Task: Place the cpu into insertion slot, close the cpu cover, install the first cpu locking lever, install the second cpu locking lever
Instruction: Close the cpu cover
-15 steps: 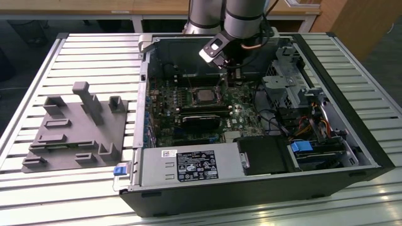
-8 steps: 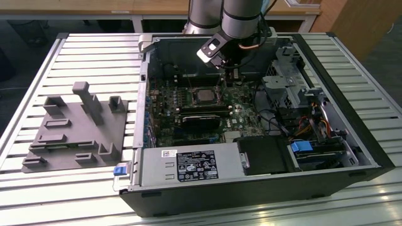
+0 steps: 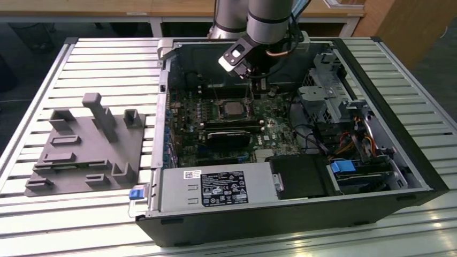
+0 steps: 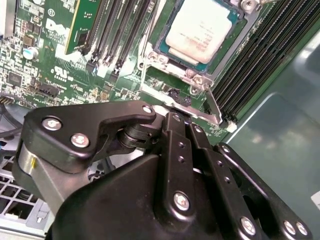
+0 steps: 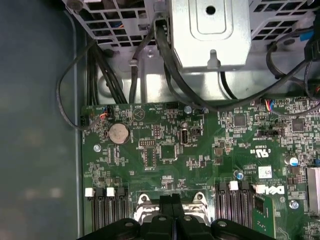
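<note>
An open computer case (image 3: 423, 170) lay on its side on the slatted bench (image 3: 107, 59), filling the bench's half toward the exterior view's right, while a grey moulded tray (image 3: 85, 144) with upright pegs sat near the edge at the exterior view's left, well apart from the arm. The arm reached down into the case over the green board (image 5: 200, 150), and the gripper (image 4: 183, 123) hung just beside the socket (image 4: 165, 59), at the side of it toward the exterior view's right. Its jaws were together, the two black fingers (image 4: 172, 145) pressed side by side with nothing visible between them. The cpu (image 4: 200, 30) lay flat in the socket, its pale metal face up and wholly uncovered. The cover (image 4: 212, 102), a thin silver frame, looked tilted up from the socket's edge nearest the gripper instead of lying flat over the cpu, and its free edge stood right at the fingertips; whether they touched it could not be told. Long black memory slots (image 4: 280, 45) ran along both sides of the socket. In the first wrist view a round coin battery (image 5: 119, 132) sat on the board near a metal drive cage (image 5: 210, 30) and black cables (image 5: 70, 85). A labelled grey power supply (image 3: 214, 188) filled the case's near corner
</note>
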Motion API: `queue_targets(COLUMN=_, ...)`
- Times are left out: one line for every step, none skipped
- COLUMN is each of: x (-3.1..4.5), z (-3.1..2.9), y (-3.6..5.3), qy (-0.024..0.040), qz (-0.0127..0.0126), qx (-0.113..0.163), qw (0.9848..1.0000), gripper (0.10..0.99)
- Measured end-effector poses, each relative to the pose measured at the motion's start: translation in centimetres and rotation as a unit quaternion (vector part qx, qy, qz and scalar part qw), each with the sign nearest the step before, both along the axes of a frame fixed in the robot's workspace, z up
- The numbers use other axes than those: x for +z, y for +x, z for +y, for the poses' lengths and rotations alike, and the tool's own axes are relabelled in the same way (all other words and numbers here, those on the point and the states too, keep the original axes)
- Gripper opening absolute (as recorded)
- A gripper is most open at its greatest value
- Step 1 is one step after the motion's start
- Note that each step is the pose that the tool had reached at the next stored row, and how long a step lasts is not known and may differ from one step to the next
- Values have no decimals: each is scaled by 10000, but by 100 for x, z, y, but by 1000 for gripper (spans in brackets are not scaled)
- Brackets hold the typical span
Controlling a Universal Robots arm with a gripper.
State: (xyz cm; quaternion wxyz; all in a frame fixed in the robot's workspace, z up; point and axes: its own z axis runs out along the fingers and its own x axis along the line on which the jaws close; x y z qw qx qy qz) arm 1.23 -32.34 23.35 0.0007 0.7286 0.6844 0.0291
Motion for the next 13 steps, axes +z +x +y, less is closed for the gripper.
queue_targets(x=-1, z=0, y=-8, qy=0, qz=0, qx=0, qw=10000, gripper=106)
queue_targets(x=-1, z=0, y=-18, qy=0, qz=0, qx=0, qw=10000, gripper=106)
queue_targets(x=-2, z=0, y=-27, qy=0, qz=0, qx=0, qw=10000, gripper=106)
queue_targets(x=-2, z=0, y=-37, qy=0, qz=0, qx=0, qw=10000, gripper=106)
queue_targets(x=-2, z=0, y=-47, qy=0, qz=0, qx=0, qw=10000, gripper=106)
queue_targets(x=-3, z=0, y=-56, qy=0, qz=0, qx=0, qw=10000, gripper=106)
queue_targets(x=-4, z=0, y=-65, qy=1, qz=0, qx=0, qw=10000, gripper=106)
queue_targets(x=-4, z=0, y=-74, qy=0, qz=0, qx=0, qw=10000, gripper=106)
queue_targets(x=-5, z=0, y=-83, qy=0, qz=0, qx=0, qw=10000, gripper=106)
queue_targets(x=-5, z=0, y=-91, qy=0, qz=0, qx=0, qw=10000, gripper=106)
queue_targets(x=-6, z=0, y=-99, qy=0, qz=0, qx=0, qw=10000, gripper=106)
queue_targets(x=-7, z=0, y=-107, qy=0, qz=0, qx=0, qw=10000, gripper=106)
queue_targets(x=-7, z=0, y=-116, qy=0, qz=0, qx=0, qw=10000, gripper=106)
